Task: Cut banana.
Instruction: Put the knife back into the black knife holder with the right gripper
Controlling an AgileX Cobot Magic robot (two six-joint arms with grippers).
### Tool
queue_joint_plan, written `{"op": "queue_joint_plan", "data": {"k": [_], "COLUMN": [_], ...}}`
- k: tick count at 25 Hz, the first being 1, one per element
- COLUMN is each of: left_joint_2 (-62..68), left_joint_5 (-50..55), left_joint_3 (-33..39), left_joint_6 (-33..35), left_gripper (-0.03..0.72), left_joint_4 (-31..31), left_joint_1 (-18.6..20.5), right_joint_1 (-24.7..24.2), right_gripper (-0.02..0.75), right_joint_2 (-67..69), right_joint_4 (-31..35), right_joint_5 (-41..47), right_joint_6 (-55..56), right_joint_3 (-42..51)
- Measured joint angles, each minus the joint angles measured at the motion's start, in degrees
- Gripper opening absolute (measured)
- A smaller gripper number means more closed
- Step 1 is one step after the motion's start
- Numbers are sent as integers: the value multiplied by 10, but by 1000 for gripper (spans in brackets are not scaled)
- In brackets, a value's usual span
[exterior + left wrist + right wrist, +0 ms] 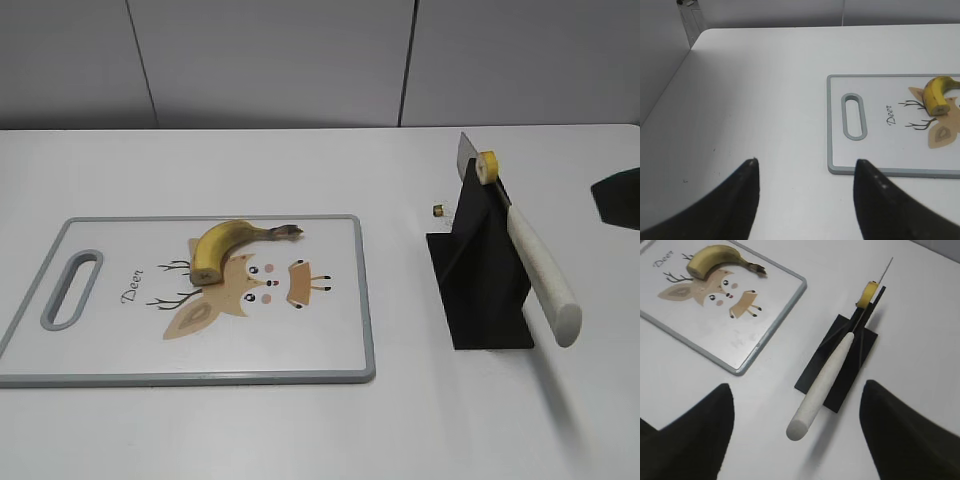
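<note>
The banana (225, 245) is small, curved and yellow, with a dark stem and a blunt cut end. It lies on the white cutting board (320, 335) over the deer print, and shows in the left wrist view (939, 92) and the right wrist view (715, 257). The knife (545, 280) rests slanted on a black stand (485, 290), white handle toward the front. A yellow block sits between its blade and handle. My right gripper (797, 390) is open and empty above the handle (825, 385). My left gripper (807, 170) is open and empty over the table, left of the board (829, 125).
A small dark-and-gold bit (438, 209) lies on the white table beside the stand. A dark part of the right arm (620, 195) shows at the exterior view's right edge. The table's left edge and a grey wall (660, 75) are near the left gripper.
</note>
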Motion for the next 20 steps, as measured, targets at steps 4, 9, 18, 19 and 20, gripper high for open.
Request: {"op": "queue_joint_plan", "data": {"k": [4,9,18,19,20], "left_joint_2": [0,0,0,0,0], "left_joint_5": [0,0,0,0,0], "left_joint_3": [0,0,0,0,0], "left_joint_6": [0,0,0,0,0], "left_gripper": [577,577,577,577,577], "left_joint_4": [0,0,0,0,0], "left_joint_1": [0,0,0,0,0], "right_joint_1": [0,0,0,0,0], "right_gripper": [592,592,592,592,592], "right_joint_2": [-65,-151,-320,-336,-351], "right_joint_4": [9,10,6,3,-3], "right_joint_5": [12,23,50,58,63], "right_joint_6": [-14,-16,-17,-17,-17], "right_joint_3": [16,71,165,169,173]}}
